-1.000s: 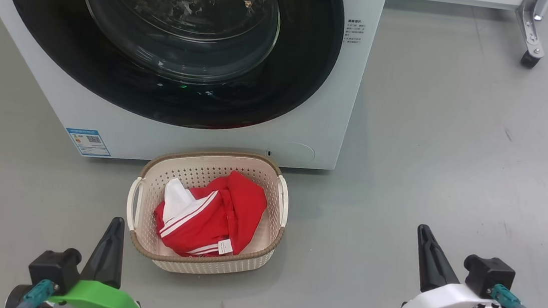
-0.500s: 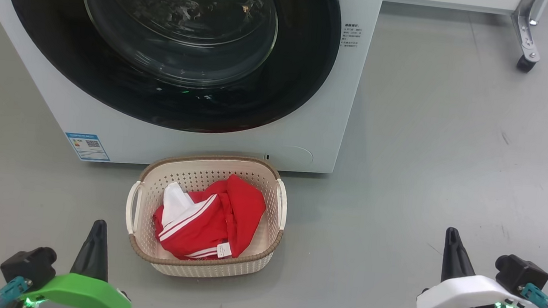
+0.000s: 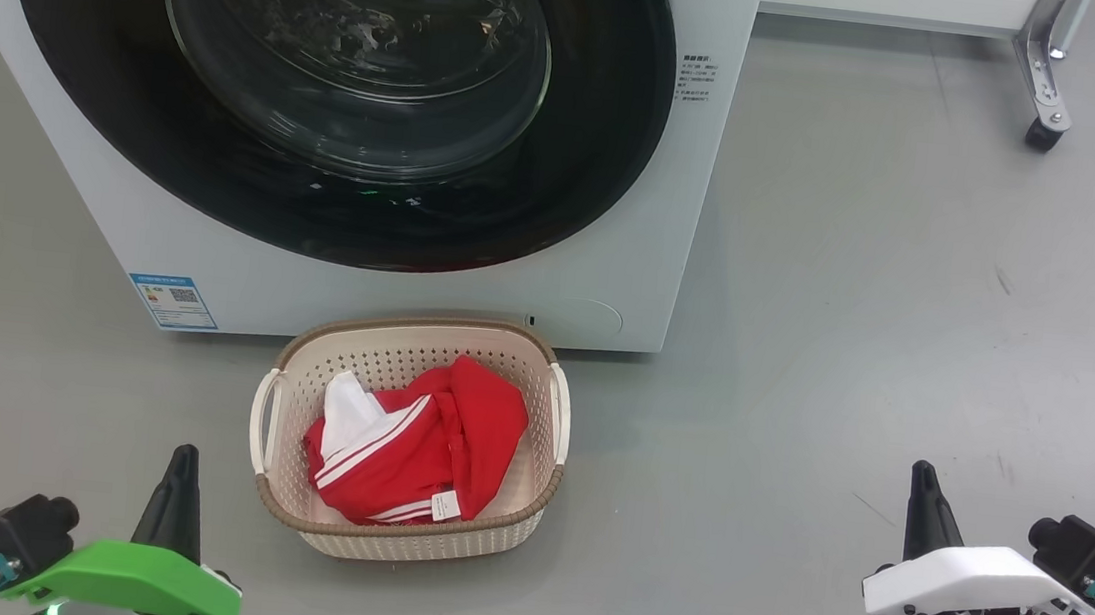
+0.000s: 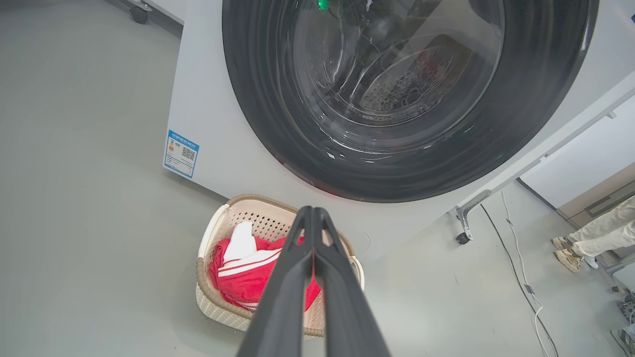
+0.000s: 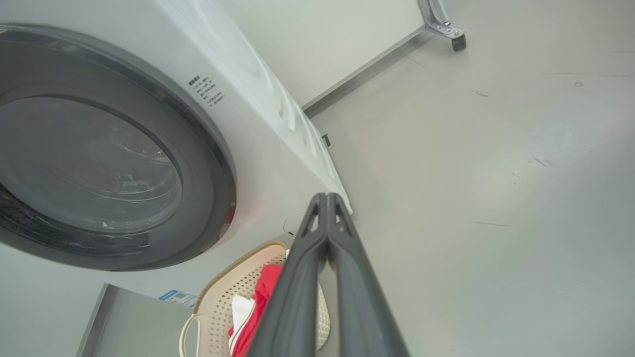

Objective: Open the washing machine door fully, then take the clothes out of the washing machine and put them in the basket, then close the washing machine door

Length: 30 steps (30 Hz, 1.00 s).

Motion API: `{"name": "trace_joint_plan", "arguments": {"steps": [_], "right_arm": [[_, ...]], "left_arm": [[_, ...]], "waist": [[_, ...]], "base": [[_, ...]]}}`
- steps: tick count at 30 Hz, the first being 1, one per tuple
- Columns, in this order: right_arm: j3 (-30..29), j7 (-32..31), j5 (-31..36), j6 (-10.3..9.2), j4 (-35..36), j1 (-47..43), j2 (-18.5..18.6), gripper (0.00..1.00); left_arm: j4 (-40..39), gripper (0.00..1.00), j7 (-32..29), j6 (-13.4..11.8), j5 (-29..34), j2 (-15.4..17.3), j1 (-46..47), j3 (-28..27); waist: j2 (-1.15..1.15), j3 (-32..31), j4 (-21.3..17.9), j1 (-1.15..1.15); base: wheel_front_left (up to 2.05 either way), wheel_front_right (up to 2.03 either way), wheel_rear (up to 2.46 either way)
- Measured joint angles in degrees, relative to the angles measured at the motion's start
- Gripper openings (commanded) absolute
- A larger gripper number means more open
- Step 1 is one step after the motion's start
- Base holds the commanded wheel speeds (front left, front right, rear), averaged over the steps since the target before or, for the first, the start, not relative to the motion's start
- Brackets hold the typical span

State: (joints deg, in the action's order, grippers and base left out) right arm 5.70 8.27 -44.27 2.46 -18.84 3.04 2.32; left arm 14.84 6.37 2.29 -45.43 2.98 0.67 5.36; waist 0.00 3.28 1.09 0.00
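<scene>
At twelve o'clock of the head view, the washing machine (image 3: pixel 687 211), with the washing machine door (image 3: pixel 103 124) lying flat against its front, a black ring around a glass bowl. At seven o'clock on the white front, a small blue label (image 3: pixel 172 300). At one o'clock, far off on the grey floor (image 3: pixel 802 372), a caster (image 3: pixel 1041 134).

At six o'clock from the door, close against the machine's foot, the basket (image 3: pixel 272 507); touching it or just short of it, cannot tell. Heaped inside, the clothes (image 3: pixel 434 437): red with white stripes, a white patch at ten o'clock of the heap and a small white tag at five o'clock.

At seven o'clock from the basket, the left gripper (image 3: pixel 182 458) under a green cover. At four o'clock from the basket and well apart from it, the right gripper (image 3: pixel 924 479) under a white cover. Both pressed fully shut, no gap up to the tips in either wrist view, holding nothing and touching nothing.

At three o'clock of the left wrist view, a person's legs (image 4: pixel 595 238).

Compared with a second ago: a slight downward slide of machine, label and basket together, so a move of the camera. No change in the folds of the clothes. For both grippers, a more outward place, but no lower than that slide explains: moved sideways away from the basket, shut then as now.
</scene>
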Motion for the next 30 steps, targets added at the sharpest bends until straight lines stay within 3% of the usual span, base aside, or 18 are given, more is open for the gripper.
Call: {"name": "trace_joint_plan", "arguments": {"steps": [30], "right_arm": [[-4.9, -5.8, -24.0, 2.19, 1.2, 0.0, 1.0, 0.0]], "left_arm": [[0.7, 0.0, -6.3, 2.1, -21.9, -0.3, 0.8, -4.8]], "waist": [[0.0, -1.5, -0.5, 0.0]], "base": [[0.0, 0.0, 0.0]]}}
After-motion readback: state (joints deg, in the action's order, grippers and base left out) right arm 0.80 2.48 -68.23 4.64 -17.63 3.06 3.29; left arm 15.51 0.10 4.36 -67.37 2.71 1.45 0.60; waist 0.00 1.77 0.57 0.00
